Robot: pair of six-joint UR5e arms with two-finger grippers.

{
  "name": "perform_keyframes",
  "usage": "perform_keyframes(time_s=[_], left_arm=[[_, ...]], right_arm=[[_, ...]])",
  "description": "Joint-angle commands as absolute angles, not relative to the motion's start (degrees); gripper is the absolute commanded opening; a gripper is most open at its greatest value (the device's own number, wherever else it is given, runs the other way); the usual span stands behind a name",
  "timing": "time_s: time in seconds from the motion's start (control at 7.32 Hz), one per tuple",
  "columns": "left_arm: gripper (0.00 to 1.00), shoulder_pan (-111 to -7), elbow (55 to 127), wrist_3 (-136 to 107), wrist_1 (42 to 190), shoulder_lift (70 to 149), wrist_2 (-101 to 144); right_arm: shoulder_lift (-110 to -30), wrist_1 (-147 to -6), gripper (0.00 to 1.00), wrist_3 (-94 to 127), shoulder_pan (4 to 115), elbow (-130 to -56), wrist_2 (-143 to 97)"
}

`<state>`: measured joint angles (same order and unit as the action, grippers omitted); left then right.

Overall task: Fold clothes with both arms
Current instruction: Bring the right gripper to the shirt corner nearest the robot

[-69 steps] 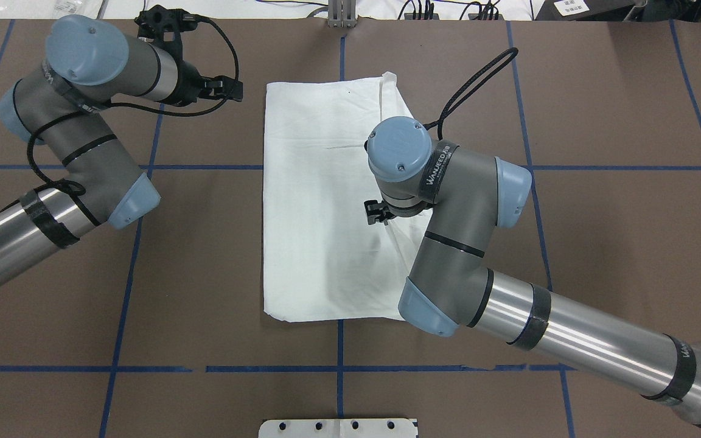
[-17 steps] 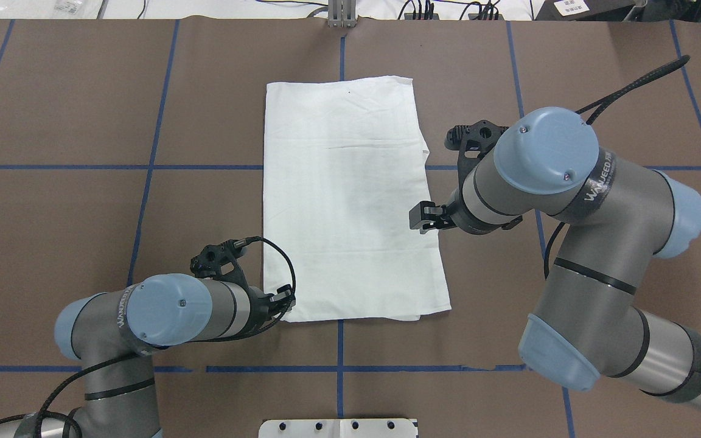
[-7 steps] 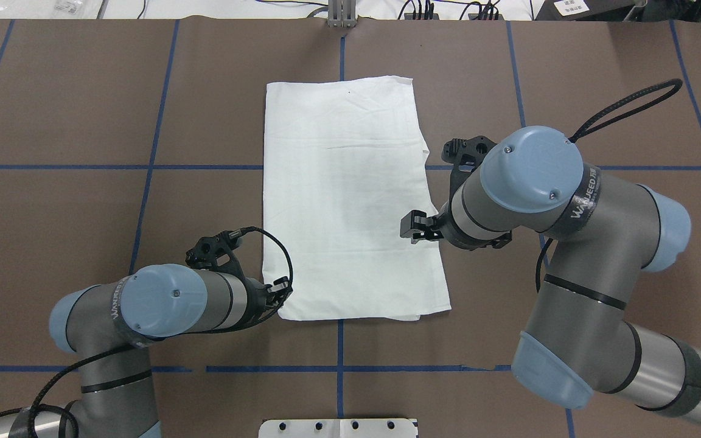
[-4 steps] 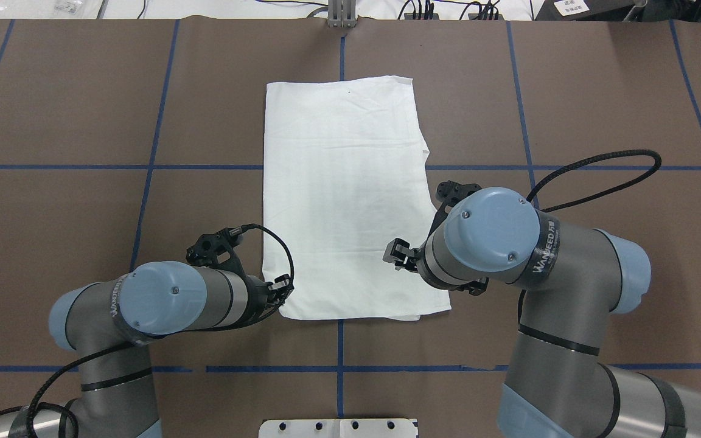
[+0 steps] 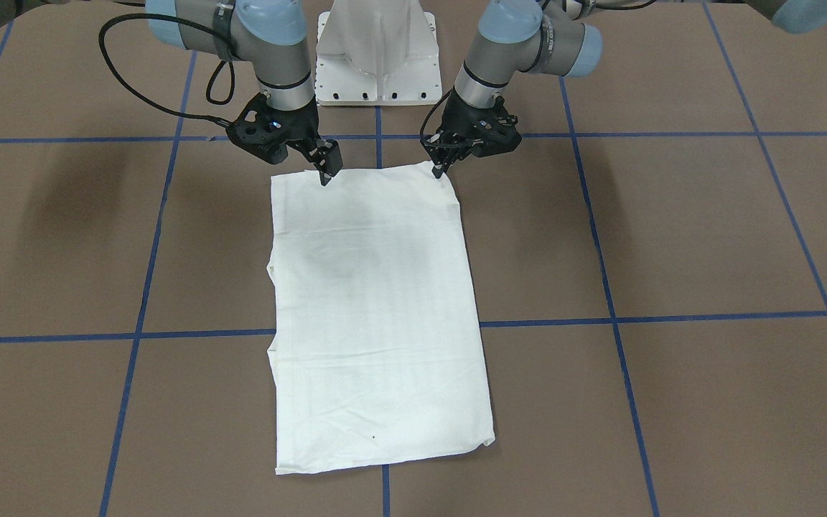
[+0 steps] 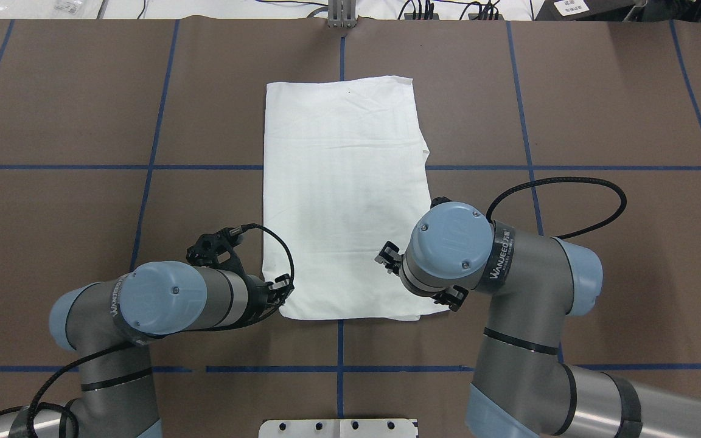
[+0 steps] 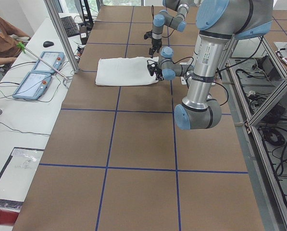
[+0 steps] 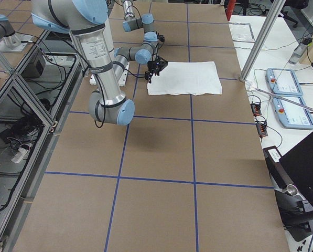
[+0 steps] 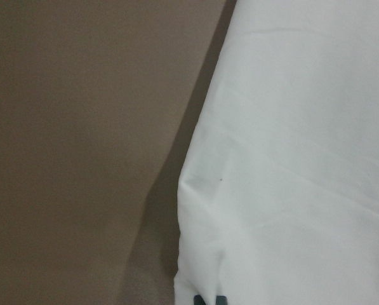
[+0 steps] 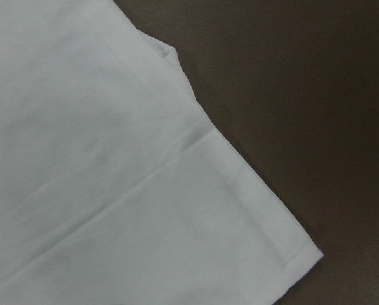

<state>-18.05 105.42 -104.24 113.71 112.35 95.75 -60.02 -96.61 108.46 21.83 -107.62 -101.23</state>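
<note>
Brown table (image 5: 672, 237) bears shirt (image 5: 377, 309), left gripper (image 5: 440, 171) and right gripper (image 5: 326, 176) at robot-side edge.

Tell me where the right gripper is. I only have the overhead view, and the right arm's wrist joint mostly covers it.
Observer: In the front-facing view the right gripper points down at the shirt by its robot-side edge, inward from the corner.
Operator: Is that corner lying flat?
Observer: The right wrist view shows the corner flat on the table, with its hem visible.
Operator: Anyone close to the table?
Observer: The left side view shows a person's sleeve at the white side bench, not over the table.
</note>
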Motion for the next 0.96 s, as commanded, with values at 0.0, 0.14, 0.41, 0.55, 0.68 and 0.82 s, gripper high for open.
perform_keyframes(time_s=[0.0,0.14,0.41,0.55,0.68,0.82], left_arm=[[0.0,-18.1,105.6,-104.2,113.6,112.3,95.6],[0.0,-18.1,105.6,-104.2,113.6,112.4,95.7],[0.0,-18.1,105.6,-104.2,113.6,112.4,95.7],[0.0,-18.1,105.6,-104.2,113.5,112.4,95.7],[0.0,-18.1,105.6,-104.2,113.5,112.6,95.7],[0.0,-18.1,105.6,-104.2,113.4,112.9,95.8]], right_arm=[[-59.3,-96.6,1.0,108.9,20.0,-105.5,-101.0],[-59.5,-96.6,1.0,109.1,19.3,-104.3,-100.9],[-59.7,-96.6,1.0,109.1,18.8,-103.4,-100.8],[-60.0,-96.6,1.0,109.1,18.6,-103.4,-100.7],[-60.3,-96.6,1.0,109.0,18.7,-103.4,-100.7],[-60.5,-96.6,1.0,109.0,18.7,-103.2,-100.7]])
